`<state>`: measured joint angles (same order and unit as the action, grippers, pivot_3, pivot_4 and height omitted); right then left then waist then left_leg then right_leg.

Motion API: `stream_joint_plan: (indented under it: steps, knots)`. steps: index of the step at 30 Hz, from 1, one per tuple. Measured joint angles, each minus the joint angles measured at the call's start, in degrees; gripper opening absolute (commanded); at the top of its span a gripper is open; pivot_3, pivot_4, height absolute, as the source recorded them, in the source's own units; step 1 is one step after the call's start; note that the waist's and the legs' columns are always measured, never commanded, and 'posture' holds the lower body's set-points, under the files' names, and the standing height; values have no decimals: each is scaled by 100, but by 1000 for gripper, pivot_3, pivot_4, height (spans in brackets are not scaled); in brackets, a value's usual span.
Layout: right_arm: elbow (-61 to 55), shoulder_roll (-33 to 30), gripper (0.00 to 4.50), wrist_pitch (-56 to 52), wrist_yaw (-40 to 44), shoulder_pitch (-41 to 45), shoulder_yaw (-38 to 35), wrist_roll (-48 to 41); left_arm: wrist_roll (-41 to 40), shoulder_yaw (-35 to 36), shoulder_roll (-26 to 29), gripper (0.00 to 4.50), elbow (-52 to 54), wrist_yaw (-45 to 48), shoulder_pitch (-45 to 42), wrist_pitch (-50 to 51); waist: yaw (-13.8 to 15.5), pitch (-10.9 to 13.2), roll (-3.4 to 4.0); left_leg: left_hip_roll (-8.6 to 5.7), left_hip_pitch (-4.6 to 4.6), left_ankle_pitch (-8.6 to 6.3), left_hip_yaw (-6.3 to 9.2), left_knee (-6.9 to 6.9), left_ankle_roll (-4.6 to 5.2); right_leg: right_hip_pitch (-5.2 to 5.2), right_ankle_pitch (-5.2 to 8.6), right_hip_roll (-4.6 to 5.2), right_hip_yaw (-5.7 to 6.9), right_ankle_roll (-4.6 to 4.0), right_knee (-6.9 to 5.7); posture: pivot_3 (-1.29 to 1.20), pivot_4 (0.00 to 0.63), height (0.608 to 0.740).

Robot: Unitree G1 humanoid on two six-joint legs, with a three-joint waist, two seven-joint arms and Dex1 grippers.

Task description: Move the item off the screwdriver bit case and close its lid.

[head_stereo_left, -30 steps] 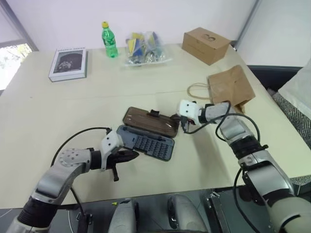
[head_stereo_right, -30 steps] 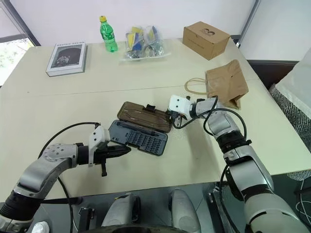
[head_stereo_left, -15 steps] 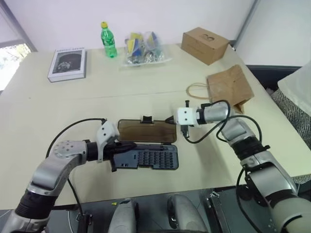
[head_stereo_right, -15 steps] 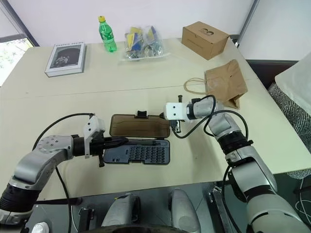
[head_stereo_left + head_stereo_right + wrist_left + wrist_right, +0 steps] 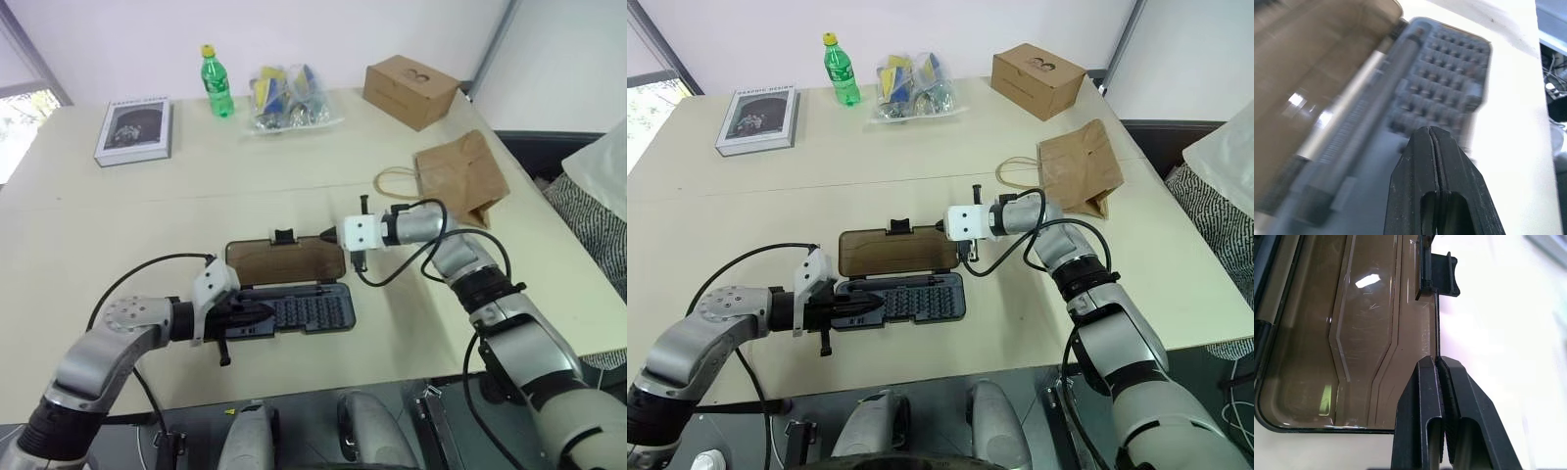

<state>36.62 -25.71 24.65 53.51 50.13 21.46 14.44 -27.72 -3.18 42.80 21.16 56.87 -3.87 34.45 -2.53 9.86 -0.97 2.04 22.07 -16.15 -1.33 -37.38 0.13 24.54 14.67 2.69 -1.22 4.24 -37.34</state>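
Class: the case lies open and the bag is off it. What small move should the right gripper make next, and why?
Probably lift the lid toward the tray: the right gripper, shut, sits at the lid's far edge, and the left gripper, shut, is held over the tray.

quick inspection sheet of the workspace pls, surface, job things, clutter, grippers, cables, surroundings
surface: beige table, bare at its near left.
job's things: screwdriver bit case open, lid flat behind the tray; paper bag off the case, far right.
clutter: book, green bottle, plastic packet, cardboard box along the far edge.
grippers: left gripper shut, over the tray's left end; right gripper shut at the lid's edge.
cables: black leads looping off both wrists.
surroundings: white wall behind.
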Motion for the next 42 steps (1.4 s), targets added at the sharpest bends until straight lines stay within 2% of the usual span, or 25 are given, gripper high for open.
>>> stream_joint_plan:
  steps: [7,17,27,42]
  knots:
    - [-353,-257,31,133,-105,-87,-4,50,15,7,68,0,-11,-8,78,-27,17,1,1,-1,2,0,0,0,0,0,0,4,0,0,1,0,150,740]
    - [-2252,-751,31,-82,-293,-897,-223,64,80,8,8,0,-162,-81,-131,-137,34,1,1,-4,4,0,0,-2,0,0,0,3,2,1,2,0,150,740]
    - [-3324,-842,31,-412,-633,-1422,-284,336,66,11,-64,0,-306,-86,-339,-132,5,1,1,-2,1,0,0,-1,0,0,0,-4,1,0,0,0,150,740]
    - [-3381,-907,31,-424,-656,-1436,-276,443,-1288,661,-160,0,130,-201,-1289,711,19,1,-1,-3,4,0,2,-6,0,0,0,-4,2,1,0,0,150,740]
